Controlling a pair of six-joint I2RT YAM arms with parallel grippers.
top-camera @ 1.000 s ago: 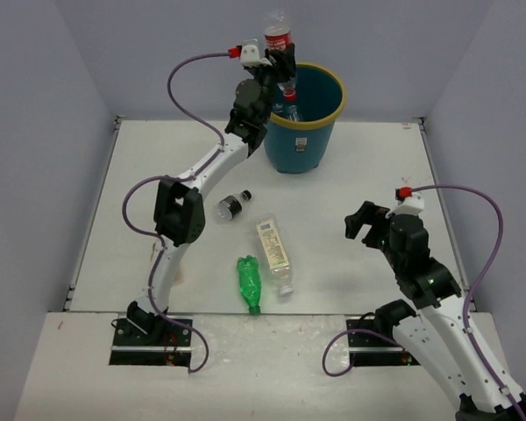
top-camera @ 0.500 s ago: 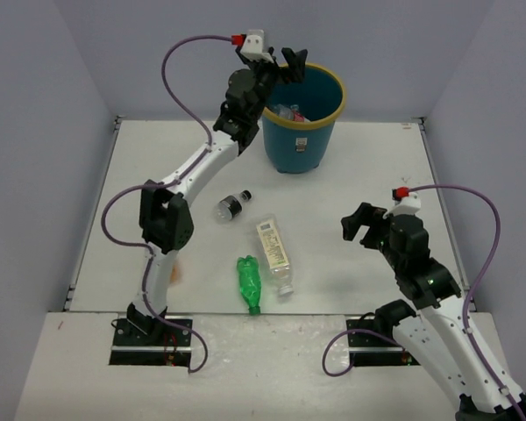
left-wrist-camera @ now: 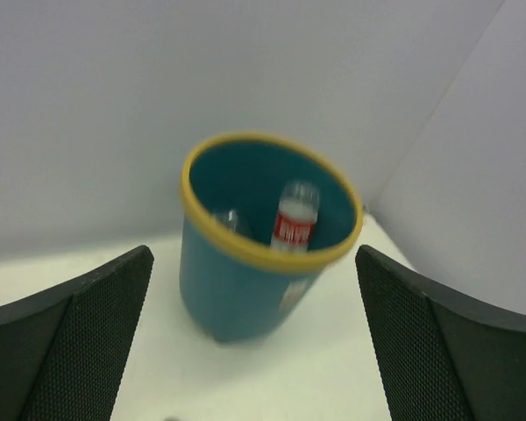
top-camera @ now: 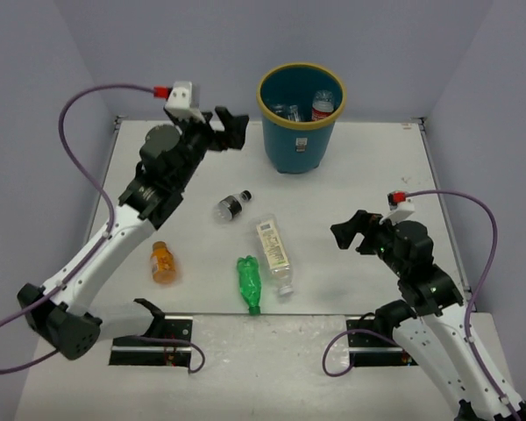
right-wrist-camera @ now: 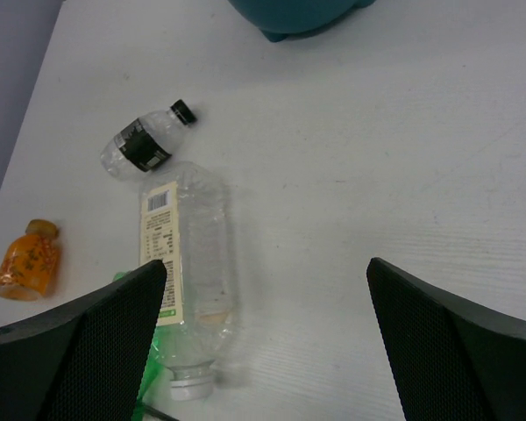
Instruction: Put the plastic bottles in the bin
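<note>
Two empty claws by the bin [top-camera: 294, 147]
Left gripper [top-camera: 231, 129], jaws spread, hangs left of it; right gripper [top-camera: 346, 232], likewise spread, well in front; red-labelled bottle [top-camera: 323, 105] inside.

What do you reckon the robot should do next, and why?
Probably lower the left tool, open and empty, toward the black-labelled bottle, the nearest of four bottles lying on the table outside the bin.
</note>
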